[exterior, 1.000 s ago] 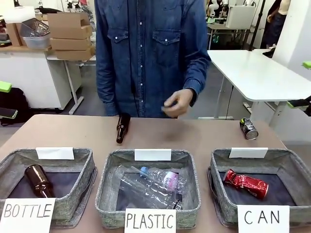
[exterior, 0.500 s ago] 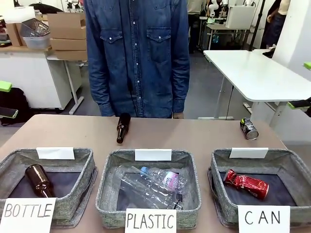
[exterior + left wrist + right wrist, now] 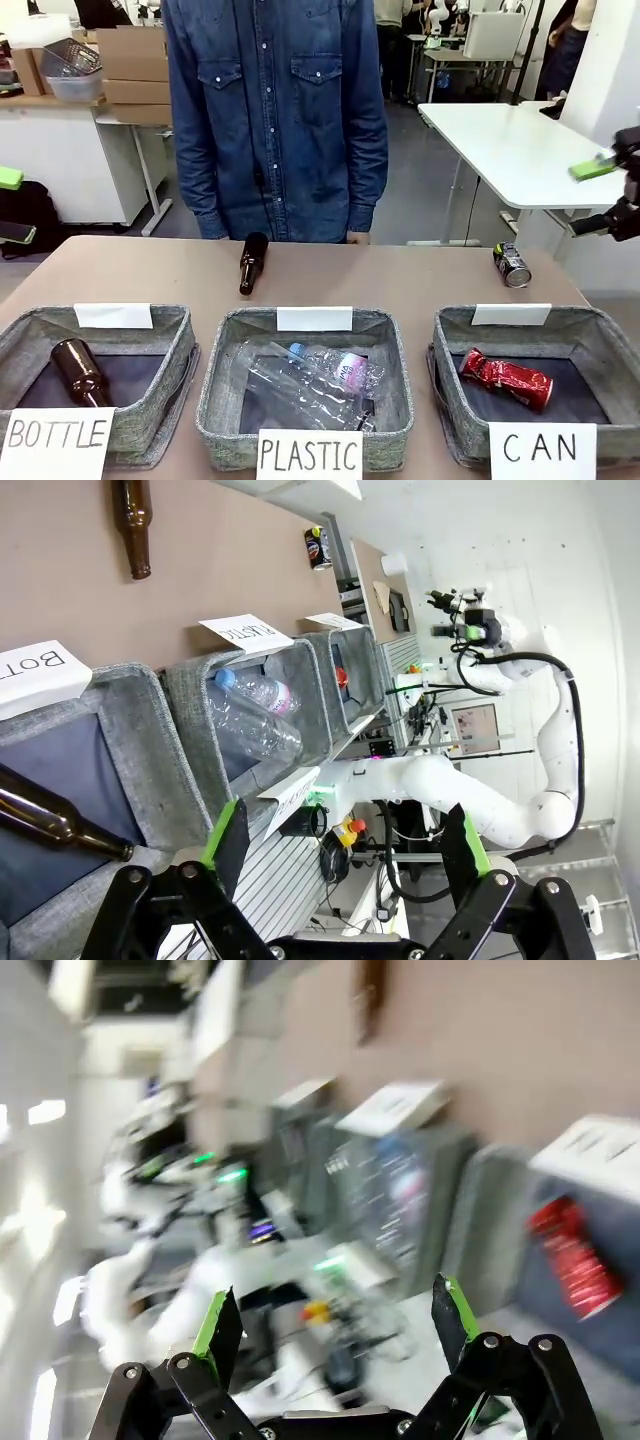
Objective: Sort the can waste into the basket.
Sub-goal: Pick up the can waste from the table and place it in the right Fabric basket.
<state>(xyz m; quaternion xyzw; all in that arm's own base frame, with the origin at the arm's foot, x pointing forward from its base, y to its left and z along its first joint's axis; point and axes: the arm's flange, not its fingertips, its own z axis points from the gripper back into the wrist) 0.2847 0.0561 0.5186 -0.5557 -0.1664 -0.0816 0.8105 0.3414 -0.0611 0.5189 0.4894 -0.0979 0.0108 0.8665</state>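
Red dented drink can point(image 3: 505, 379) lies inside the grey woven CAN basket point(image 3: 600, 338), near right. Dark drink can point(image 3: 511, 265) sits on the brown table point(image 3: 400, 275), far right, beyond that basket. Right gripper point(image 3: 335, 1312) is spread wide, holding nothing. Left gripper point(image 3: 345, 832) is also wide and empty.

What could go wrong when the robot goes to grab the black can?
1. The dark can seems to lie on its side near the table's far right corner; a nudge from the open right gripper might roll it off.
2. The right wrist view is blurred, so its aim may be poor.
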